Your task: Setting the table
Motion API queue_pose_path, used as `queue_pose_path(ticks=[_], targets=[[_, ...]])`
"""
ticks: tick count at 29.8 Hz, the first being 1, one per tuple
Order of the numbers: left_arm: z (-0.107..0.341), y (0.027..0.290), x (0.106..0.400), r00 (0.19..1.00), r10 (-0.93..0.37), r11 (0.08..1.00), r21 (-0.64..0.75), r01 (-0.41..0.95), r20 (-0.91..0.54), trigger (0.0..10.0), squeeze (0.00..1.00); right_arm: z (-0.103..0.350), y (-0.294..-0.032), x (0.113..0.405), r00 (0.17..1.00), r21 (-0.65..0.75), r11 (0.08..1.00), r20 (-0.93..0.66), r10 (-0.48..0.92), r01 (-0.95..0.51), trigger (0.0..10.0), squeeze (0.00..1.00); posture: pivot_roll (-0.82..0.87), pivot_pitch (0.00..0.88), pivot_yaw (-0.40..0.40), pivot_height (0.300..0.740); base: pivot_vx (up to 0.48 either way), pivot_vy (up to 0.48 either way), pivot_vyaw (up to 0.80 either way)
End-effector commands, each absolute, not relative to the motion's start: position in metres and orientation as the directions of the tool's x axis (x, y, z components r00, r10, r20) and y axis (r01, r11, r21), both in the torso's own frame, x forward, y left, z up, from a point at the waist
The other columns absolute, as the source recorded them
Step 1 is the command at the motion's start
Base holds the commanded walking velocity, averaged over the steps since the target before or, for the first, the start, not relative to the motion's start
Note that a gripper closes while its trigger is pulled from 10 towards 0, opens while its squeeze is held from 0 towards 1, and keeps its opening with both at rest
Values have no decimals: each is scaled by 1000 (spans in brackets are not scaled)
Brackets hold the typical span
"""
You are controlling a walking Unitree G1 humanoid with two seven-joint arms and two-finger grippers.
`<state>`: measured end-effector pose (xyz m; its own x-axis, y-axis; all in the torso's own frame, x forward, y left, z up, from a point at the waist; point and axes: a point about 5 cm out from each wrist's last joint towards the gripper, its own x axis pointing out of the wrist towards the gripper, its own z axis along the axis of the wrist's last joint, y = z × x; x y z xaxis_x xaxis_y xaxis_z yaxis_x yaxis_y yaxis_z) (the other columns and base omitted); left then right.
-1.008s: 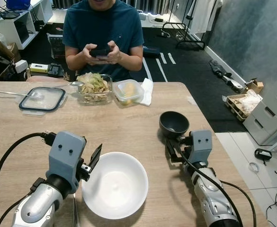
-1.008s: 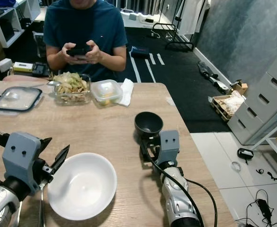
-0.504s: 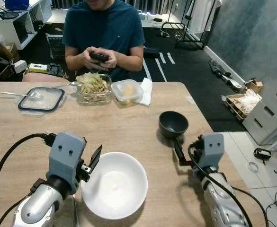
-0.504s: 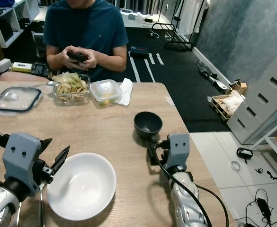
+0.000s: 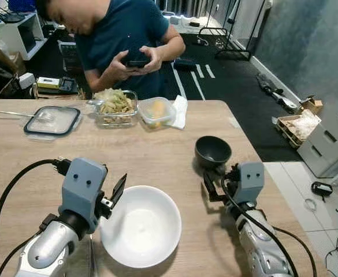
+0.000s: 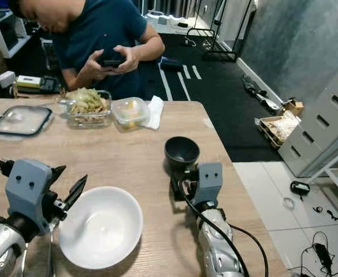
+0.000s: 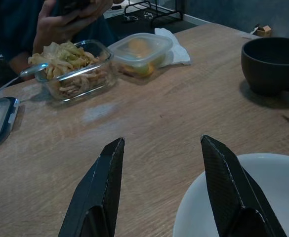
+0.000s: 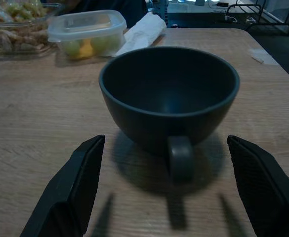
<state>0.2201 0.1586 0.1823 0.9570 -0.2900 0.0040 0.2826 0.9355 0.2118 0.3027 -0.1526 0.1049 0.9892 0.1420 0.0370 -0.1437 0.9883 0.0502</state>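
Facing the dark cup [image 8: 169,96], its handle [image 8: 180,155] between spread fingers [image 8: 70,190].

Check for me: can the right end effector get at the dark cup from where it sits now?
Probably yes. The right end effector is open and faces the dark cup straight on, handle toward it, with only bare table between. The plastic container and napkin lie beyond the cup.

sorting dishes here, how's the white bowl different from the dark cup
The white bowl is wide and shallow; the dark cup is narrower and deeper. The cup has a small handle, seen in the right wrist view; the bowl shows none. The bowl sits beside the left gripper, the cup before the right gripper. Both stand upright, empty.
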Motion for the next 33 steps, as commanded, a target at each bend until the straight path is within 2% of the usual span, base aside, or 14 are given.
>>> queue_pose_path(ticks=[1, 5, 10, 11, 13, 15, 19, 21, 24, 33], targets=[[179, 158, 218, 956, -294, 935, 206, 291, -13, 10000, 0, 99, -154, 302, 991, 55, 990, 10, 130, -130, 10000, 0, 197, 0, 0, 740, 0, 0, 0], [178, 162, 212, 955, -297, 934, 204, 294, -17, 10000, 0, 101, -153, 303, 992, 59, 990, 16, 127, -128, 10000, 0, 197, 0, 0, 740, 0, 0, 0], [177, 159, 200, 930, -368, 905, 219, 364, -21, 10000, 0, 102, -152, 305, 991, 61, 990, 20, 130, -131, 10000, 0, 198, 0, -3, 740, 0, 0, 0], [178, 159, 199, 927, -374, 897, 250, 365, -12, 10000, 0, 102, -151, 305, 991, 62, 989, 22, 132, -133, 10000, 0, 198, 0, -3, 740, 0, 0, 0], [186, 162, 205, 932, -360, 863, 396, 313, 49, 10000, 0, 103, -150, 307, 990, 65, 988, 25, 137, -138, 10000, 0, 206, 0, -6, 740, 0, 0, 0], [189, 162, 209, 935, -346, 867, 405, 290, 72, 10000, 0, 103, -149, 308, 990, 65, 988, 26, 138, -140, 10000, 0, 204, 0, -5, 740, 0, 0, 0], [187, 156, 211, 923, -381, 880, 324, 347, 47, 10000, 0, 104, -148, 311, 990, 67, 988, 29, 140, -142, 10000, 0, 203, 0, -5, 740, 0, 0, 0], [182, 151, 207, 897, -443, 875, 218, 432, 1, 10000, 0, 104, -147, 311, 989, 67, 987, 30, 143, -145, 10000, 0, 201, 0, -5, 740, 0, 0, 0], [183, 150, 202, 867, -497, 852, 177, 492, -18, 10000, 0, 104, -147, 311, 989, 65, 987, 29, 145, -146, 10000, 0, 200, 0, -5, 740, 0, 0, 0], [189, 161, 196, 865, -502, 842, 215, 495, -26, 10000, 0, 104, -147, 313, 989, 62, 987, 30, 146, -148, 10000, 0, 213, 0, -5, 740, 0, 0, 0]])
